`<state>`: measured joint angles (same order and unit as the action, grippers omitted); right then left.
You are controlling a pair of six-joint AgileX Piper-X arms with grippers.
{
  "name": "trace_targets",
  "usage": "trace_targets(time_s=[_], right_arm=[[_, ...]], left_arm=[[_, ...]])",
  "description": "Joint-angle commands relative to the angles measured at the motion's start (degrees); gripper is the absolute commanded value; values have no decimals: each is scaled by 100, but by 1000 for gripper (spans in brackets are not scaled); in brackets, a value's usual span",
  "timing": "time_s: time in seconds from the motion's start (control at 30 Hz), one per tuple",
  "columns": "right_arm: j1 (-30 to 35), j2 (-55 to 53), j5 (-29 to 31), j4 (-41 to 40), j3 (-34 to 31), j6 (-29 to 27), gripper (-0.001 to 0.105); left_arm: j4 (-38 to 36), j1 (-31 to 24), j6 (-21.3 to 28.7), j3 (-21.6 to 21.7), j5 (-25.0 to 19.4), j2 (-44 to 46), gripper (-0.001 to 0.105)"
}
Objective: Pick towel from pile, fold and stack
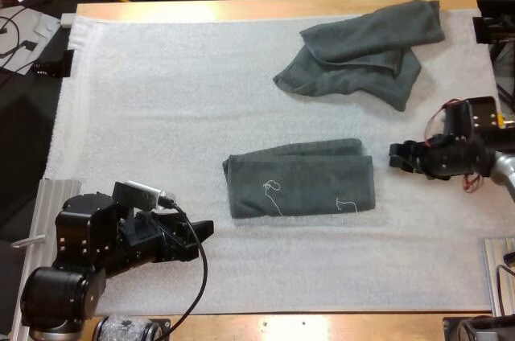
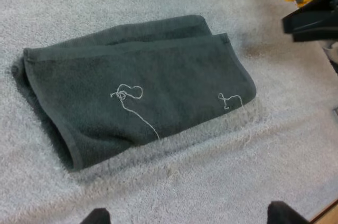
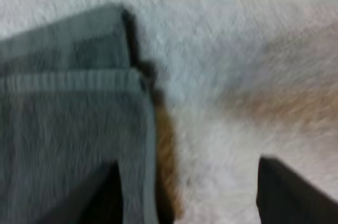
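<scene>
Folded towel (image 1: 299,178) laid flat at centre of white mat (image 1: 161,100) on bench (image 1: 265,10); loose pale threads (image 2: 129,97) seen on its top. Crumpled towel (image 1: 362,51) heaped at 1 o'clock from it, well apart. Left pincer (image 1: 203,231) held spread at 8 o'clock of folded towel, clear of it. Right pincer (image 1: 394,156) held spread at 3 o'clock, just beside its short edge.
</scene>
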<state>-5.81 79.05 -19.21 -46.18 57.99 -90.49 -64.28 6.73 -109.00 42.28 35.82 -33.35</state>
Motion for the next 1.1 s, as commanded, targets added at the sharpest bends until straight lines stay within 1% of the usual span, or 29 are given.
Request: trace_targets(time_s=[0.0, 0.2, 0.33, 0.43, 0.63, 0.83, 1.0, 1.03, 1.07], right_arm=[[61, 380, -569, 175, -5, -146, 55], [68, 994, -1208, 452, -11, -131, 55], [39, 1321, -1495, 675, -6, -68, 55], [-90, 1390, -1409, 701, 24, -51, 54], [-683, 1756, -1275, 1113, 18, 414, 53], [-1096, 2019, -1200, 1590, 32, 954, 54], [-1264, 2148, -1229, 1578, 20, 1102, 53], [-1288, 2156, -1220, 1536, 20, 1110, 53], [-1300, 2166, -1158, 1481, 20, 1139, 45]], left_arm=[[-61, -8, -22, 48, -21, 25, 58], [-99, -13, -25, 43, -10, 21, 58], [-116, -4, -17, 44, -8, 6, 58], [-109, 0, -32, 27, -7, 4, 58], [-110, -6, -25, 28, -24, 19, 58], [-119, -8, -36, 19, -4, 10, 58], [-139, 0, -33, 25, -6, 10, 58], [-144, -2, -33, 27, 0, 6, 58], [-159, -2, -35, 27, 10, 4, 58]])
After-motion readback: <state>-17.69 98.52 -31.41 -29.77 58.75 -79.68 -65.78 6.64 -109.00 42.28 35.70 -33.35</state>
